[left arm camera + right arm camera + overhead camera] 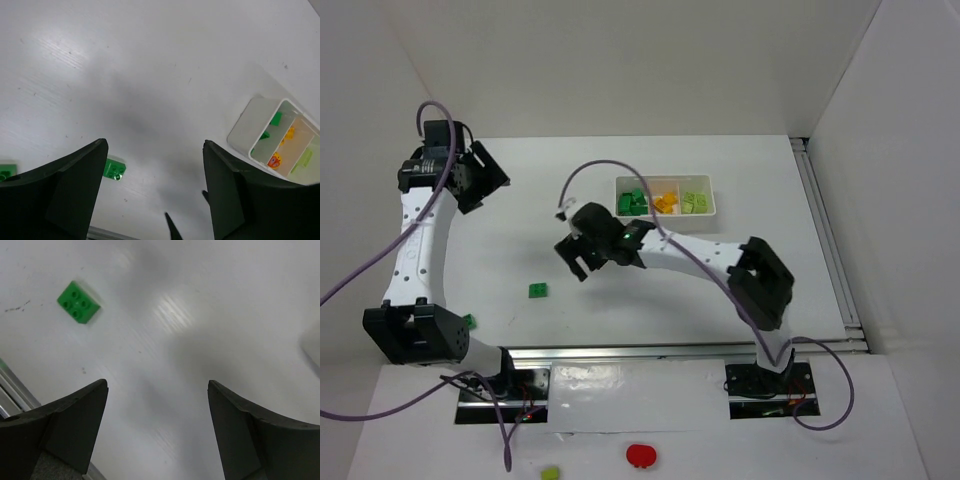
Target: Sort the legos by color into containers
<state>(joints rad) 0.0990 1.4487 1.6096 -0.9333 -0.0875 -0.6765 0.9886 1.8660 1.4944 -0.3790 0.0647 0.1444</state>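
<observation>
— Legos [538, 290] first: does either gripper hold one?

— No. The right gripper [574, 263] hangs over the table [200, 315] with its jaws wide apart and nothing between them. The left gripper [486, 190], raised at the far left, is spread and empty too.

— What lies nearest the right gripper?

— A dark green brick [78, 302], studs up, flat on the table. It is near the gripper, on the side away from the tray. A second green brick [469, 321] lies beside the left arm's elbow, close to the near edge.

— So which step is this?

— My reading: between picks, with two green bricks left to sort. Next, the right gripper would need to move over the dark green brick, line its jaws up with the brick's sides, lower, close, and carry it to the green compartment.

— And the tray?

— The tray [665, 179] is white and sits at the far side, right of centre, well apart from both loose bricks. It has three compartments side by side. In the top view the left one holds dark green pieces [633, 202], the middle one orange pieces [665, 203], the right one pale yellow-green pieces [695, 202]. The colours look unmixed.

— Anything else?

— A small pale piece [550, 472] lies in front of the arm bases, near a red round object [641, 456]. It is too small to tell whether it is a brick.
</observation>
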